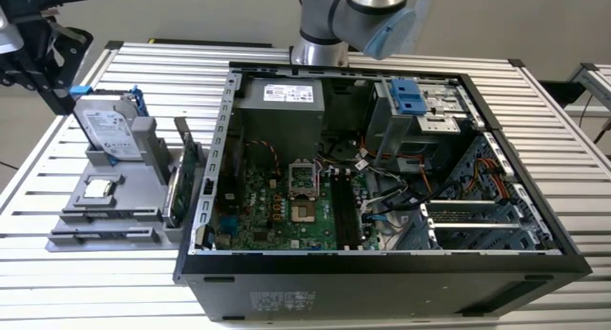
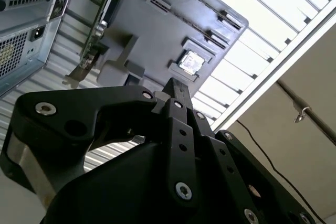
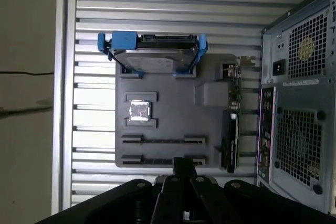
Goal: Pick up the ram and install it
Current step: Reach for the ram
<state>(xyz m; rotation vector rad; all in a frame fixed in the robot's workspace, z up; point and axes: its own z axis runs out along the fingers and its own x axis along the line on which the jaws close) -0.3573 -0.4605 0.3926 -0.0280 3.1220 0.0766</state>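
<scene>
First wrist view: black end effector (image 3: 184,160) over grey plastic parts tray (image 3: 173,114)
Fingers (image 3: 179,170) pressed together, empty; exterior view: open black computer case (image 1: 382,280) at tray's three o'clock.

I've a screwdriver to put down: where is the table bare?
The table is bare below the grey tray at the exterior view's lower left, and past the computer case at its right edge. Tray and case interior are crowded.

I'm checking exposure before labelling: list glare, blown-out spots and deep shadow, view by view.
Exterior view: processor chip glints white; computer case interior sits dim. Second wrist view: table slats blow out white; gripper looms dark. First wrist view: even light, chip glaring.
</scene>
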